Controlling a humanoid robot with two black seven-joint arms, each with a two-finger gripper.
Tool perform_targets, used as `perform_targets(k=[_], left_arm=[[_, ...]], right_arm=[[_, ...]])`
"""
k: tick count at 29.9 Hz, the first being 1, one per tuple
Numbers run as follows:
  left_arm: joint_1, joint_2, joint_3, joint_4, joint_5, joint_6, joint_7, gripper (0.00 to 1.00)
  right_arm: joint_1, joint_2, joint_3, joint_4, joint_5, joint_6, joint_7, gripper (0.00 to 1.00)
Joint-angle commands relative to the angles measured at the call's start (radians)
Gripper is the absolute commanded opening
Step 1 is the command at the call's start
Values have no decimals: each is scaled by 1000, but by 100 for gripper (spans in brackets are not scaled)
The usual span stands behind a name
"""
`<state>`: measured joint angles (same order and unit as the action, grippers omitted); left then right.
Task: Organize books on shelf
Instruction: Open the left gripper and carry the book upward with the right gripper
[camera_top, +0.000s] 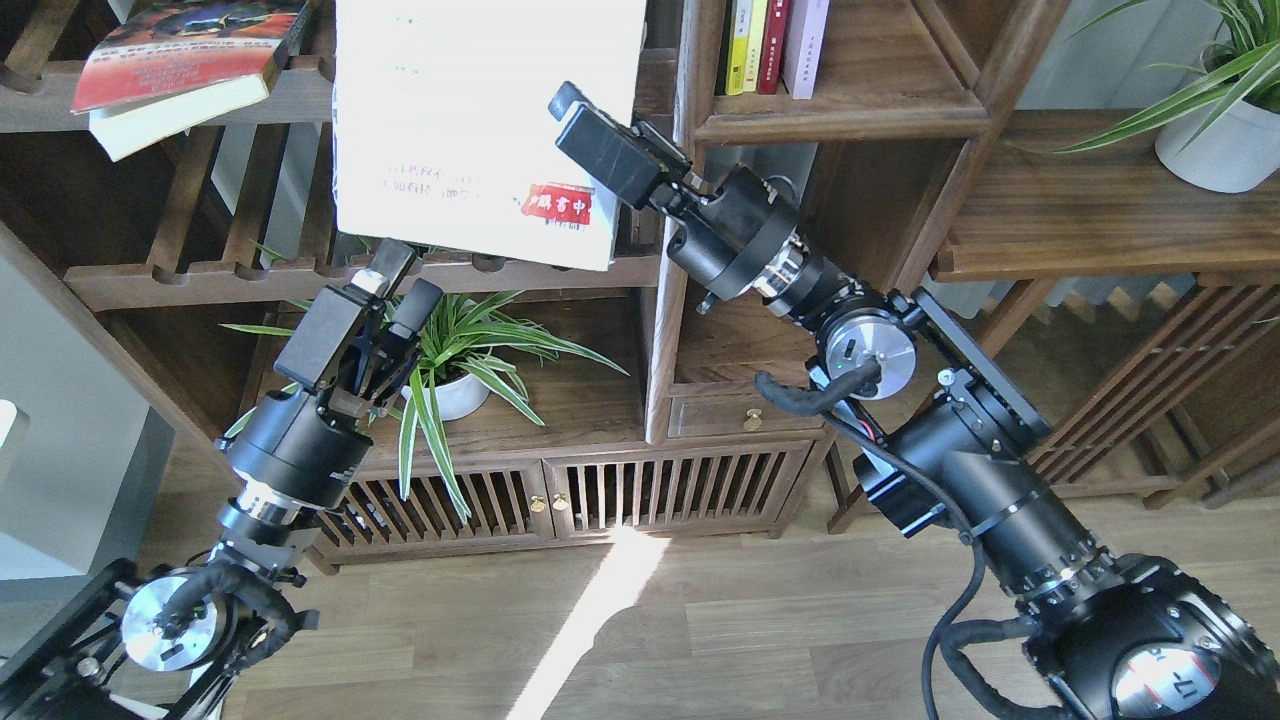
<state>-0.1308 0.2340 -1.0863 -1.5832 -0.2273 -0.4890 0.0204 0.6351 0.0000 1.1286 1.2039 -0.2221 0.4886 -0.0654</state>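
The large white book (470, 120) with a red logo hangs tilted in front of the slatted rack. My right gripper (592, 128) is shut on its right edge; one finger shows in front and the other is behind the cover. Below the book's lower left corner, my left gripper (402, 283) is open and holds nothing. A thick book with a red-orange cover (170, 55) lies on the top rack at the upper left. The shelf (850, 118), a dark-walnut board in a narrow cubby, sits just right of my right gripper.
Several upright books (775, 45) stand at the left of the cubby. A spider plant in a white pot (450, 390) sits right behind my left gripper. The scalloped rack rail (200, 280) runs below the white book. Another white plant pot (1220, 140) is at the far right.
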Motion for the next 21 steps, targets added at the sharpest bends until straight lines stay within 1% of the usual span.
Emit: perform_targets(k=[1,8,17,21], left_arm=[[17,11,-23,9,-4,0,-3,94],[17,14,-30,41,-9,0,-8,94],[19,14,-30,72,-12,0,-16,94],[19,14,-30,83,-13,0,-17,94]], right_arm=[[-6,0,23,16,0,0,-17,4],[-77,0,71,66,6,0,-20,4],[-117,0,143,102,6,0,-22,3],[-121,-29,193,102,6,0,-22,3]])
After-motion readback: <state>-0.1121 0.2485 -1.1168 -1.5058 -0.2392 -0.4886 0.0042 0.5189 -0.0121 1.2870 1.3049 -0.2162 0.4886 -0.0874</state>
